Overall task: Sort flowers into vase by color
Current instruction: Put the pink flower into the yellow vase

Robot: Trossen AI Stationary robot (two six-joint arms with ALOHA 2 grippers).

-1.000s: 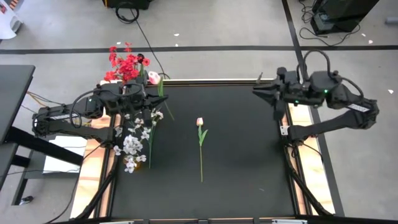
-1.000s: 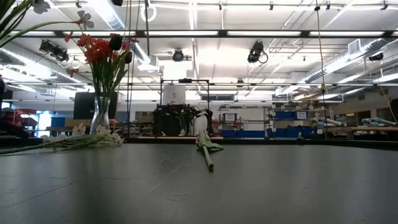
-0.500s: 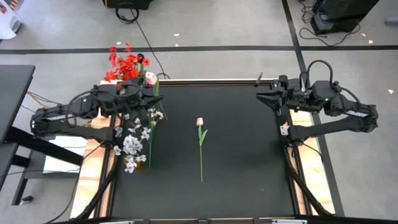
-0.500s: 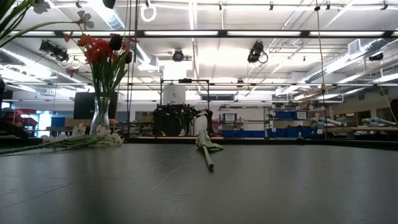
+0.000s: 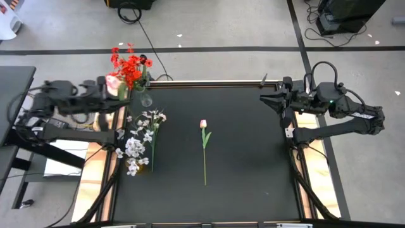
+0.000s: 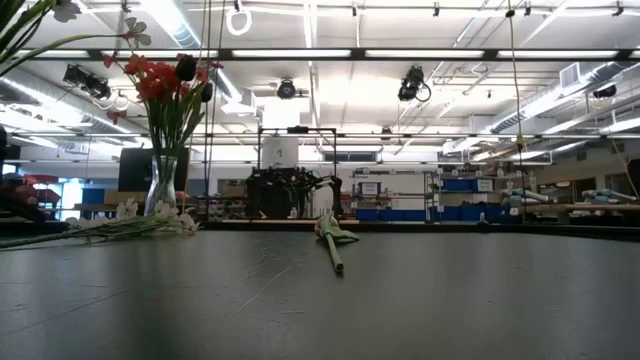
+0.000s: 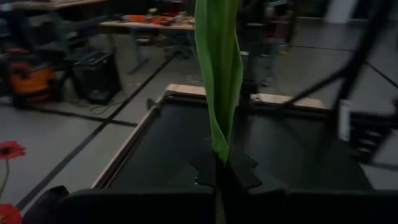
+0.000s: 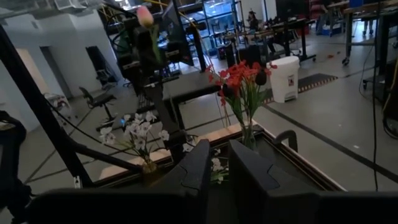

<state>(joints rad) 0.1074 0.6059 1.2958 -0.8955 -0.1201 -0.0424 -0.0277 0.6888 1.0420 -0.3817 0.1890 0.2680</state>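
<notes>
My left gripper (image 5: 109, 88) is raised at the table's far-left corner, just left of the glass vase (image 5: 145, 99) that holds the red flowers (image 5: 130, 66). It is shut on a pink tulip (image 5: 114, 81). A second pink tulip (image 5: 204, 149) lies flat on the middle of the black table. One white flower spray lies by the left edge; others stand there in an amber vase. My right gripper (image 5: 266, 98) waits over the far-right edge, open by a narrow gap (image 8: 220, 171). The low view shows the vase (image 6: 163, 185) standing upright on its base. My left gripper pinches the tulip low down, where the green leaf and stem (image 7: 219, 149) come up from between its two fingers. The tulip is lifted clear of the table. In the right wrist view it stands roughly upright, with its bloom (image 8: 144, 15) on top.
The wide middle and near parts of the black table hold only the lying tulip (image 6: 330, 240). The white sprays (image 6: 130, 225) crowd the left edge near the vase. Wooden rails (image 5: 304, 120) border both sides of the table, and cables run on the floor beyond it.
My left gripper has drawn back from beside the vase toward the table's left edge and has risen. It carried the pink tulip with it, so the bloom now stands left of the red flowers. My right arm has barely moved.
</notes>
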